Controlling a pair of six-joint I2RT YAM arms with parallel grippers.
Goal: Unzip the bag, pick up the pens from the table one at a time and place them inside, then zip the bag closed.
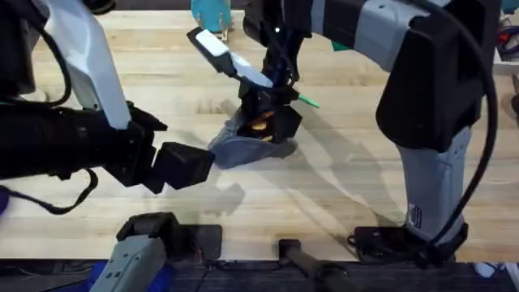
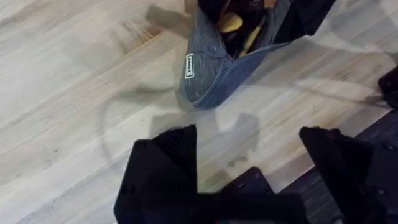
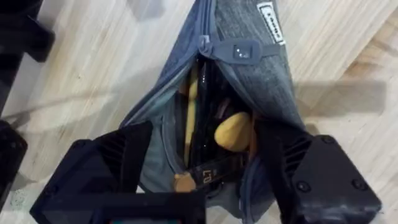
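A: Where is the bag (image 3: 261, 81) in relation to the right gripper (image 3: 205, 168)?

B: It is seen directly beneath and between the right gripper's spread fingers, lying on the table (image 1: 349, 186). The mouth is gaping, and the zipper pull (image 3: 239, 50) is seen at the far end of the opening, away from the fingers.

A: Is anything held by that gripper?

B: No firm hold can be made out. The fingers are parted wide, one on each side of the open mouth, and slim pens (image 3: 196, 134) with a yellowish item are seen already lying inside. A green pen (image 1: 308, 100) is seen on the table just behind the gripper.

A: And the left gripper (image 2: 249, 155)?

B: It is held wide apart and empty, just short of the bag's closed end, with bare table between its fingers.

A: Which step is judged to be in hand?

B: Filling, it seems: a pen appears to be just delivered into the pouch, while at least one more is left outside.

A: What is called for next?

B: The right gripper should be lifted clear, the green pen fetched and dropped in, and afterwards the bag steadied by the left while the pull is drawn along.
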